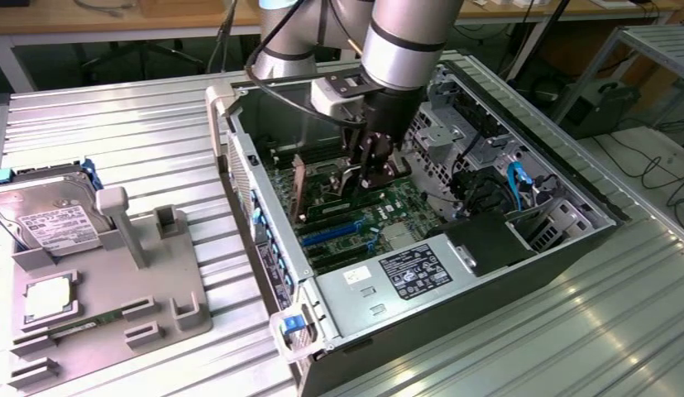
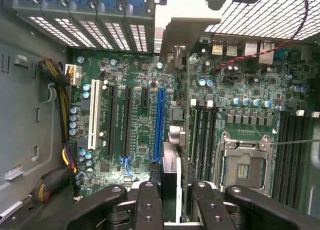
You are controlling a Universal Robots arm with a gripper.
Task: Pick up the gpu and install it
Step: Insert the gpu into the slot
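The gpu (image 2: pixel 170 177) stands on edge inside the open computer case (image 1: pixel 253 178), over the green motherboard (image 2: pixel 135 125). In the wrist view I see it edge-on, just beside the long blue slot (image 2: pixel 159 125), with its pale bracket (image 2: pixel 167 22) at the case's rear wall. My gripper (image 2: pixel 170 202) is shut on the card's near end, one black finger on each side. In the exterior view the gripper (image 1: pixel 370 176) reaches down into the case and the card (image 1: pixel 318 188) runs from it toward the view's left. Whether the card sits in a slot I cannot tell.
On the exterior view's left a grey fixture (image 1: pixel 121 306) holds a hard drive (image 1: pixel 50 217), a CPU (image 1: pixel 46 298) and a memory stick (image 1: pixel 93 321). The power supply (image 1: pixel 413 273) fills the case's near end. Cable bundles (image 2: pixel 55 75) and the empty CPU socket (image 2: pixel 245 162) flank the slots.
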